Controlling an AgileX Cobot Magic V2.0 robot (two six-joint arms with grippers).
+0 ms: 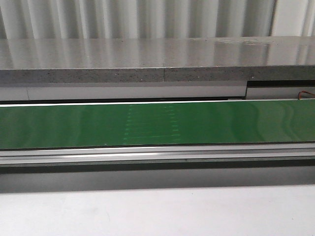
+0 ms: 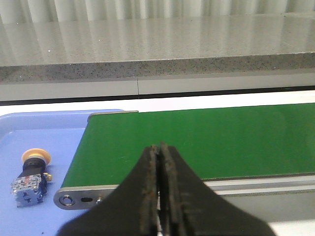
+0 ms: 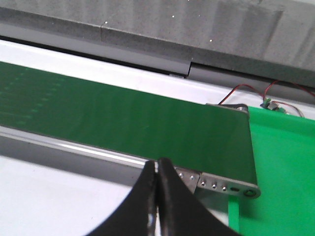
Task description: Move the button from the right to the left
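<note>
A button (image 2: 30,176) with a yellow cap, black body and clear contact block lies on its side in the blue tray (image 2: 49,128), seen only in the left wrist view. My left gripper (image 2: 159,147) is shut and empty, over the near edge of the green conveyor belt (image 2: 206,137), to the right of the button. My right gripper (image 3: 157,163) is shut and empty, at the near rail of the belt (image 3: 123,118) by its right end. No gripper shows in the front view.
The green belt (image 1: 157,123) runs across the front view, with a grey stone ledge (image 1: 147,59) behind it and a white table (image 1: 157,211) in front. A green tray (image 3: 285,162) lies past the belt's right end, with red wires (image 3: 246,91) behind.
</note>
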